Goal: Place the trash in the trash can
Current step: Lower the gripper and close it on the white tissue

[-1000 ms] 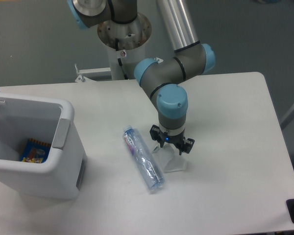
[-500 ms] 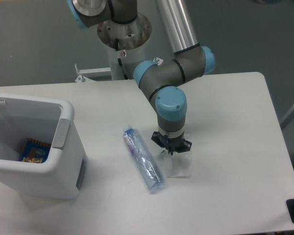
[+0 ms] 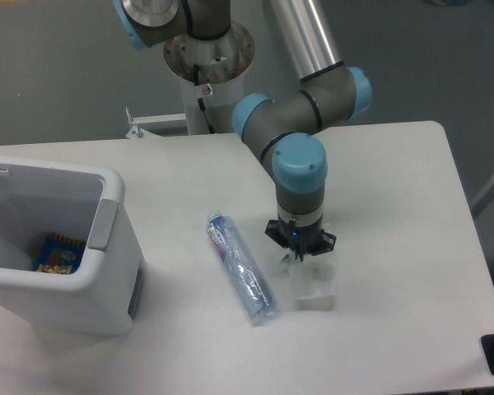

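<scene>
Gripper [image 3: 300,251]: pointed straight down at the table [image 3: 395,197], fingers drawn together on the top edge of the crumpled plastic wrapper [image 3: 314,284]; a second ago spread apart above it. Shifted right and slightly nearer since half a second ago, wrapper carried along with it.

Wrapper: white-translucent, hanging from the fingertips, lower end at or just above the tabletop, contact not discernible; now further right than before, well apart from the bottle.

Crushed clear plastic bottle [image 3: 240,267]: lying flat, left of the gripper, blue-and-red label toward its far end, base end nearer; position unchanged.

Trash can [image 3: 107,247]: white, rectangular, at the left edge of the table, grey tab [image 3: 103,224] on its right wall, a blue-and-orange packet [image 3: 58,253] inside on the bottom; unchanged.

Arm [image 3: 300,107]: grey links, blue joint caps, reaching from the far mounting column.
</scene>
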